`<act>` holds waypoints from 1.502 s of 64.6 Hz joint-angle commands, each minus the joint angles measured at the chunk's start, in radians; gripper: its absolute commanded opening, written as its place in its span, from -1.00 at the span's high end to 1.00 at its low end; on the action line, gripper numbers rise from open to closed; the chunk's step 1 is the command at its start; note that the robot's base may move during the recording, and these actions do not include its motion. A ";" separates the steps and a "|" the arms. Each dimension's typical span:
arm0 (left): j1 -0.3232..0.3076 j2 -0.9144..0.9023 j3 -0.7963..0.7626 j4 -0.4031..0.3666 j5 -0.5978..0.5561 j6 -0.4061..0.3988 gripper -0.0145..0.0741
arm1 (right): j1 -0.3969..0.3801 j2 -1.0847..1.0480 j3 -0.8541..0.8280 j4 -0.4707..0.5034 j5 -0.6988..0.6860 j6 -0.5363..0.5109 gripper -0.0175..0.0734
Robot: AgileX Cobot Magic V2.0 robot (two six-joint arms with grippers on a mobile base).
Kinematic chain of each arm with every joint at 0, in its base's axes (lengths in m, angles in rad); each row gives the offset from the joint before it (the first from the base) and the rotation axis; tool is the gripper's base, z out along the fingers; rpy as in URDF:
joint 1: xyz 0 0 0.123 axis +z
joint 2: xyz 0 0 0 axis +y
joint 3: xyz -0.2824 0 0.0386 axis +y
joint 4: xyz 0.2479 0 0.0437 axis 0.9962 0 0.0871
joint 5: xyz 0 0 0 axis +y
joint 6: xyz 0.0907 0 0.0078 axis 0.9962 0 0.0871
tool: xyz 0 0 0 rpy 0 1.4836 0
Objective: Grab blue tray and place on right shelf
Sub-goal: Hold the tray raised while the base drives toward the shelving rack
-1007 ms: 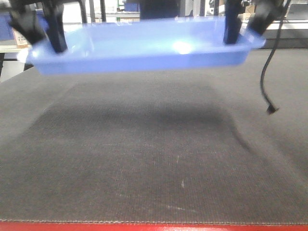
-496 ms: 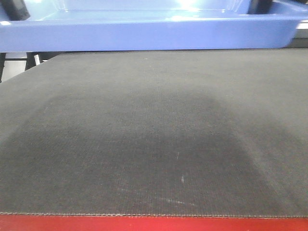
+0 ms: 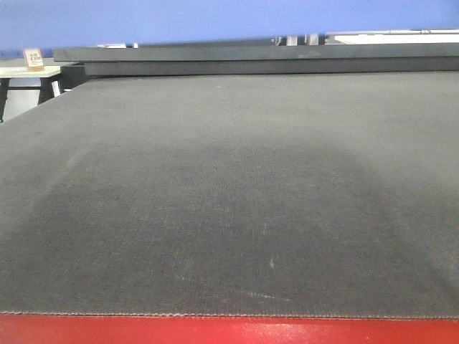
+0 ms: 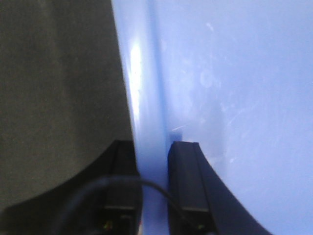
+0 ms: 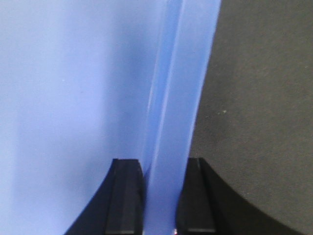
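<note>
The blue tray (image 3: 215, 20) fills the top edge of the front view as a blurred periwinkle band, held high above the table. My left gripper (image 4: 153, 161) is shut on the tray's left rim (image 4: 146, 98), one finger outside, one inside the tray. My right gripper (image 5: 165, 181) is shut on the tray's right rim (image 5: 181, 88) the same way. Neither gripper shows in the front view. The right shelf is out of view.
The dark grey carpeted table (image 3: 229, 201) spreads below, with a red front edge (image 3: 229, 331). A dark bar (image 3: 258, 60) runs along the table's far side. A small card (image 3: 33, 59) stands on a pale surface at far left.
The tray has risen steadily, from hanging over the table with both grippers visible to only its underside showing at the top edge. The grippers have left the front view.
</note>
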 commanded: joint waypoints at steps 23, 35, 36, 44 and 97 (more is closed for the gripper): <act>-0.020 -0.033 -0.049 -0.052 0.051 0.032 0.78 | -0.005 -0.046 -0.026 -0.025 -0.060 -0.024 0.49; -0.020 -0.033 -0.049 -0.078 0.051 0.032 0.78 | -0.005 -0.046 -0.026 -0.025 -0.060 -0.024 0.49; -0.020 -0.033 -0.049 -0.078 0.051 0.032 0.78 | -0.005 -0.046 -0.026 -0.025 -0.060 -0.024 0.49; -0.020 -0.033 -0.049 -0.078 0.051 0.032 0.78 | -0.005 -0.046 -0.026 -0.025 -0.060 -0.024 0.49; -0.020 -0.033 -0.049 -0.078 0.051 0.032 0.78 | -0.005 -0.046 -0.026 -0.025 -0.060 -0.024 0.49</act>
